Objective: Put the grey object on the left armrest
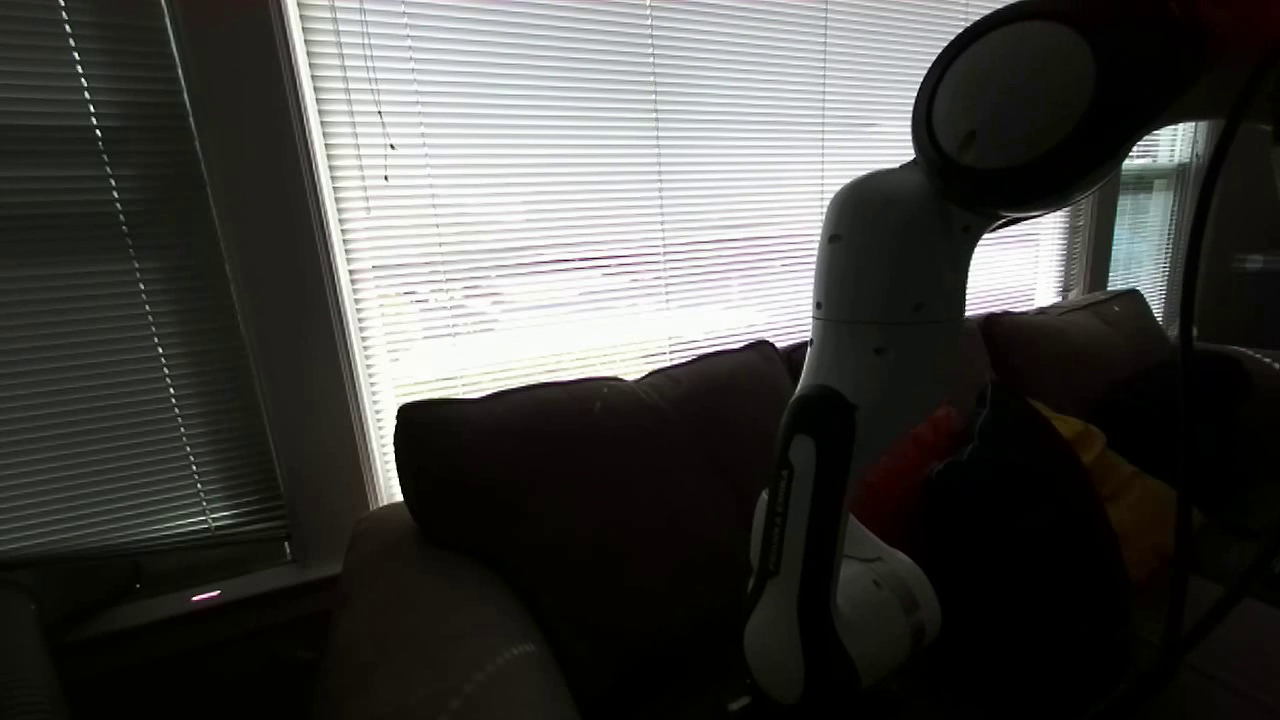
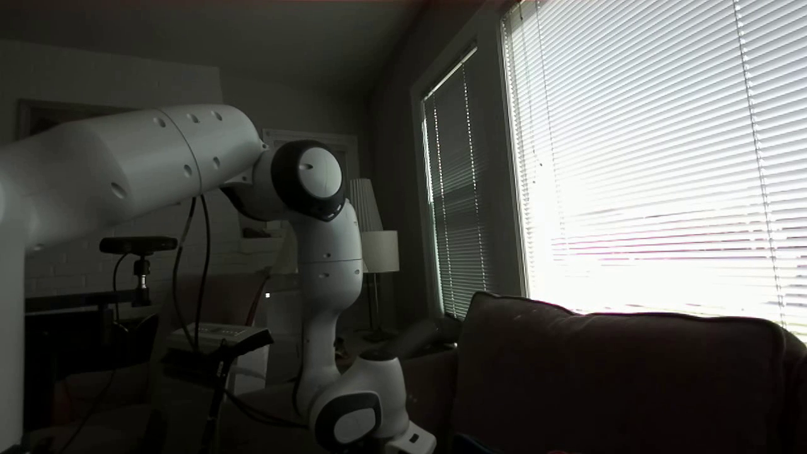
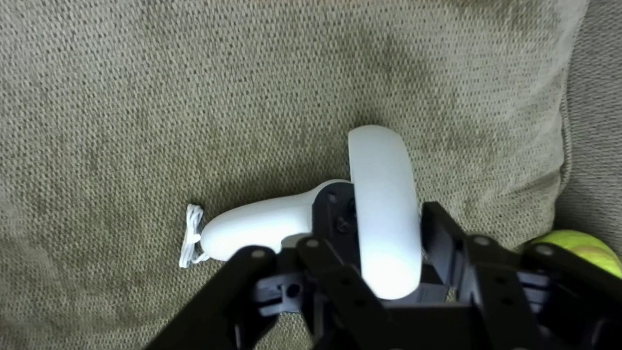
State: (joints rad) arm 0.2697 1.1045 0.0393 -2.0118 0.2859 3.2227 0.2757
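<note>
The grey object (image 3: 384, 175) shows in the wrist view as a pale white-grey hand controller with a broad curved ring, rounded handle, dark button face and white cord. It lies on beige woven couch fabric. My gripper (image 3: 388, 233) straddles the ring. Its right finger is against or very close to the ring's right side; its left fingertip is hidden behind the controller, so I cannot tell whether it grips. In both exterior views the gripper and grey object are hidden or below the frame. The left armrest (image 1: 430, 620) is the rounded grey-brown arm at lower left in an exterior view.
A yellow-green ball (image 3: 580, 248) lies right of the gripper by a fabric seam. Dark back cushions (image 1: 600, 500) stand behind the arm, also in an exterior view (image 2: 618, 378). Red (image 1: 905, 470) and yellow (image 1: 1125, 490) cushions lie beyond it. A camera stand (image 2: 142, 265) is in the background.
</note>
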